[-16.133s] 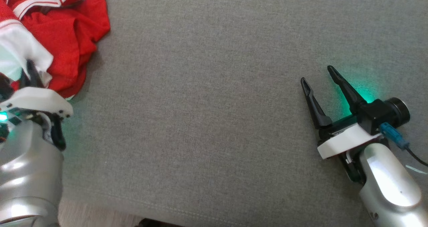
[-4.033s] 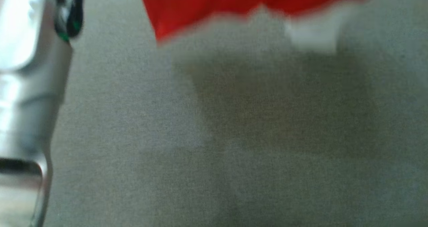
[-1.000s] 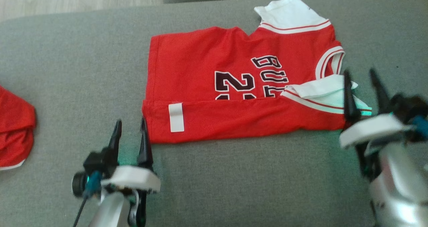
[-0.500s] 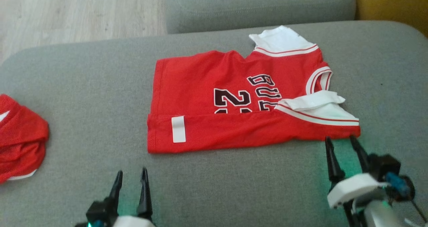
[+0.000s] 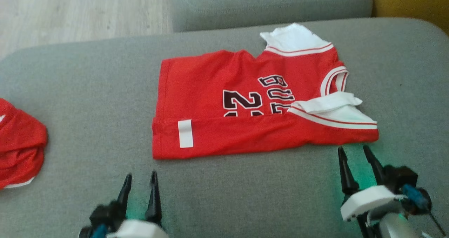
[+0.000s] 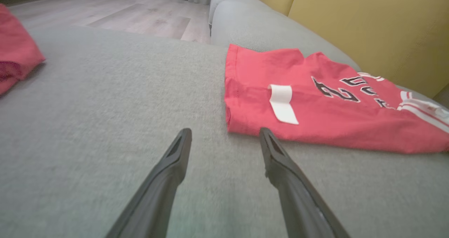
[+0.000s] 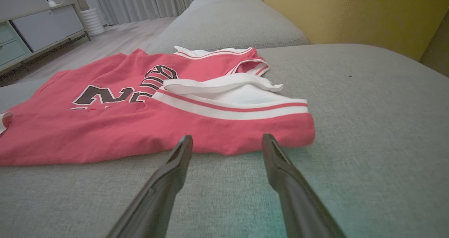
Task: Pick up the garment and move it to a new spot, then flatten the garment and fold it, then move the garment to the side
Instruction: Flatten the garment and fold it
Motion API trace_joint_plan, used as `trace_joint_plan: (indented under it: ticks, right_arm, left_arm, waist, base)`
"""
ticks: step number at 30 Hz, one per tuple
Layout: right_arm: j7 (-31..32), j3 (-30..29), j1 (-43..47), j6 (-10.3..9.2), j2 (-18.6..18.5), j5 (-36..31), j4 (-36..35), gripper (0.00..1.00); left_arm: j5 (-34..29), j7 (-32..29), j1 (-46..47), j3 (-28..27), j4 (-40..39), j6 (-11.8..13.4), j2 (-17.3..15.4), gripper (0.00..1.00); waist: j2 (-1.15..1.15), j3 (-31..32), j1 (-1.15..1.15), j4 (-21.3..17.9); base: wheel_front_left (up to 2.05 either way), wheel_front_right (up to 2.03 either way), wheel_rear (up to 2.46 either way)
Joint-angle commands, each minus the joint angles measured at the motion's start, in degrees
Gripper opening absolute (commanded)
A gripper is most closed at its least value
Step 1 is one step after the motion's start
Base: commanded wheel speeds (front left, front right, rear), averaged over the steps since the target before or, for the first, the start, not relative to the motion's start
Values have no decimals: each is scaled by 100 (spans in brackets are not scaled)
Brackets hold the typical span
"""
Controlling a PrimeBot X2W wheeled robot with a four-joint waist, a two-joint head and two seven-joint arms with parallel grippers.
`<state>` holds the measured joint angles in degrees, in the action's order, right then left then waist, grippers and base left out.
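A red-and-white basketball jersey [image 5: 245, 104] lies left-to-right on a grey fabric cushion [image 5: 87, 90], its near edge just beyond the left gripper [image 5: 140, 175] and the closer right gripper [image 5: 353, 149], both spread wide and empty.

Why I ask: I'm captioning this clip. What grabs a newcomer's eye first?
A red jersey with dark lettering lies spread on the grey cushion, near edge folded over, white tag showing. The left gripper and right gripper stand open just short of that edge, fingers pointing at it. Another red garment sits at the cushion's left end.
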<state>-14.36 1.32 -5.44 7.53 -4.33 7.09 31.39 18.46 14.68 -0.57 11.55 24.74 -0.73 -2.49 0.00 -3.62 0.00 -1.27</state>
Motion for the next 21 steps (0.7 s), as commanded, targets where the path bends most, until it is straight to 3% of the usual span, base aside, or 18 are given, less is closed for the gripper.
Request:
trace_joint_plan:
  ticks: [1, 12, 19, 21]
  right_arm:
    - [-63, 144, -304, -4, -65, 32, -218, 100]
    - [-63, 86, -939, -4, -245, 116, -516, 100]
    - [-63, -340, -1091, -4, -289, -58, -386, 100]
    - [-63, -469, -1117, -4, -284, -149, -230, 100]
  left_arm:
    - [54, 32, 400, -108, -132, -40, -39, 100]
    - [472, 32, 1470, 107, 732, -75, -39, 100]
    - [728, 32, 1702, 347, 1396, -45, -39, 100]
    - [773, 32, 1752, 477, 1514, -96, -39, 47]
  waist:
    - [0, -169, 0, -17]
    - [0, -1004, 0, -260]
    - [0, -1177, 0, -348]
    - [0, -1199, 0, -340]
  base:
    - [0, 0, 0]
    - [0, 0, 0]
    - [0, 0, 0]
    - [0, 0, 0]
